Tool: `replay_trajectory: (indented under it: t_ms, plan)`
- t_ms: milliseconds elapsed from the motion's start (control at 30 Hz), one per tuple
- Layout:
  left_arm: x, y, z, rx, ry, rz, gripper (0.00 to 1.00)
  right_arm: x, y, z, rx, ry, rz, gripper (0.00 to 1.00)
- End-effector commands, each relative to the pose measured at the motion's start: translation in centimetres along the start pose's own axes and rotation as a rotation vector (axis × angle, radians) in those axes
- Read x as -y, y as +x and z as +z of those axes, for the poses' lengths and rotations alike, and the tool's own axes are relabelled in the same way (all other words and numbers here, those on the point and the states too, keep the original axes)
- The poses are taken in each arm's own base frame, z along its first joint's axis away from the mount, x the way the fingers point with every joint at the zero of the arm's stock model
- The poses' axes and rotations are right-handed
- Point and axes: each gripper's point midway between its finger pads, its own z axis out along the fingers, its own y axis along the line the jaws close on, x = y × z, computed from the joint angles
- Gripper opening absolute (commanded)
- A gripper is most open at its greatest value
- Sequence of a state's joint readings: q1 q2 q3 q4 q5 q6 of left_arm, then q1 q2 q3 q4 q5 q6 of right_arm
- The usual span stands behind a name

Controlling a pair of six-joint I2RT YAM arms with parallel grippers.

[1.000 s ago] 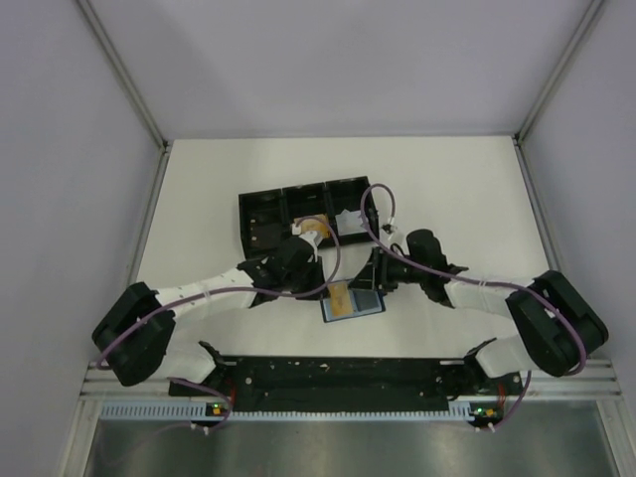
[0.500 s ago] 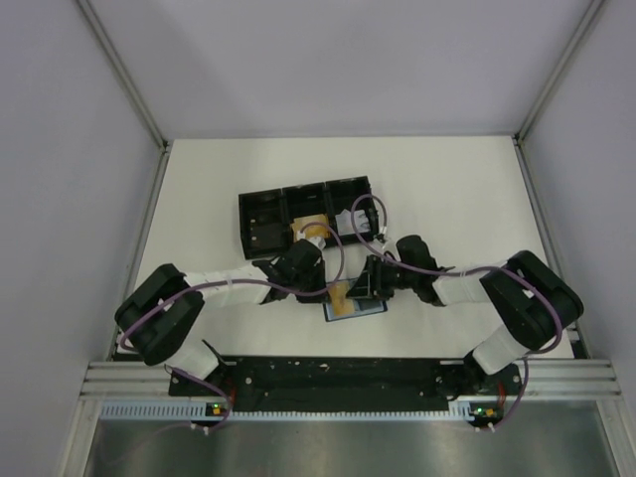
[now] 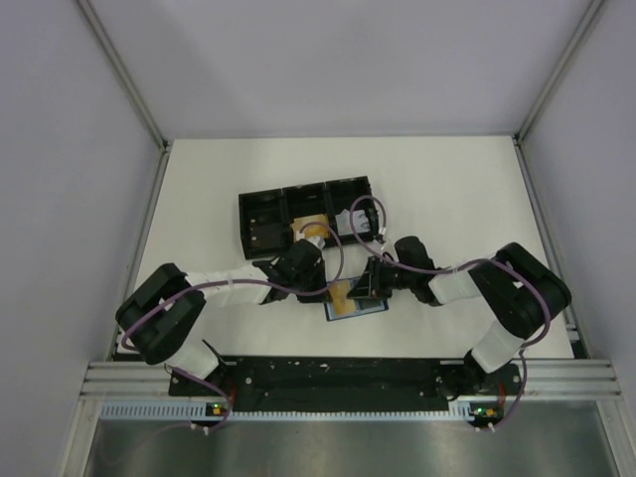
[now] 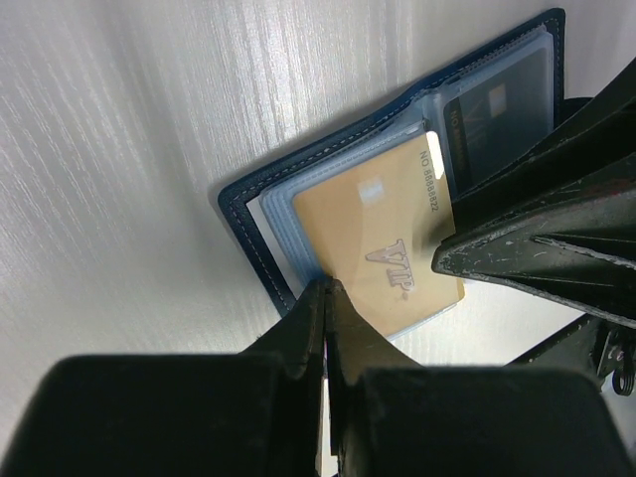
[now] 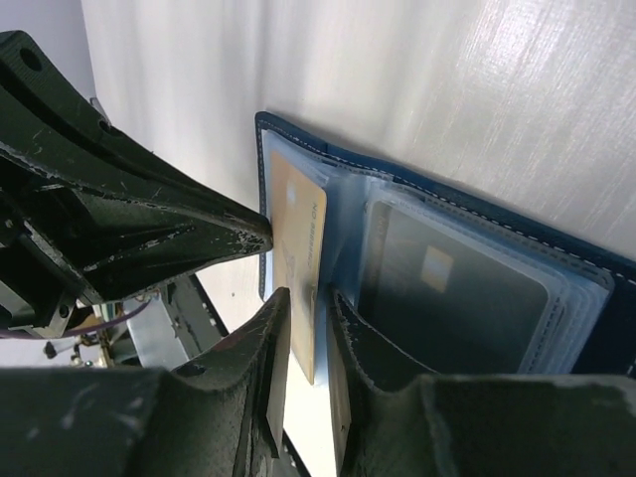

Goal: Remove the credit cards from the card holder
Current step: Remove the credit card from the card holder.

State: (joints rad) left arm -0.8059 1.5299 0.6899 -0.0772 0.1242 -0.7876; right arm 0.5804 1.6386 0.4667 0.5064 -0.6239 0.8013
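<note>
The dark-blue card holder [image 3: 370, 307] lies open on the table in front of both arms, its clear sleeves facing up [image 4: 248, 221] [image 5: 343, 224]. An orange-tan credit card [image 4: 378, 238] marked VIP sticks partly out of one sleeve. A dark credit card [image 4: 497, 109] sits in the neighbouring sleeve. My left gripper [image 4: 326, 290] is shut, its tips resting on the sleeve edge by the tan card's corner; nothing shows between them. My right gripper [image 5: 307, 295] straddles the tan card's [image 5: 298, 234] free edge, jaws narrow, with a thin gap still showing beside the card.
A black three-compartment tray [image 3: 260, 204] stands just behind the holder, with a tan item [image 3: 311, 227] in its middle compartment. The two grippers [image 3: 323, 288] [image 3: 358, 291] face each other a few centimetres apart over the holder. White walls enclose the table.
The right arm reached in further and its jaws narrowed around the tan card. The left gripper closed and settled onto the holder's left edge.
</note>
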Motion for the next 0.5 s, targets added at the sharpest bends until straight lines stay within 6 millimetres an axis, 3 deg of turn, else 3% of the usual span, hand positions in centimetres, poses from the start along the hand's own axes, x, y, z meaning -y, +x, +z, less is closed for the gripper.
replay_trajectory:
  t_ms: [0, 200, 467]
  plan:
    - [-3.7, 2.7, 0.8, -0.071, -0.128, -0.001, 0.0, -3.1, -1.0, 0.5, 0.017, -0.14, -0.055, 0.19]
    - [-4.2, 2.9, 0.8, -0.083, -0.148, 0.0, 0.0, -3.2, -1.2, -0.1, 0.029, -0.182, -0.05, 0.0]
    - [-4.8, 3.0, 0.9, -0.106, -0.189, 0.014, 0.0, -1.6, -1.7, -1.4, 0.04, -0.172, -0.04, 0.0]
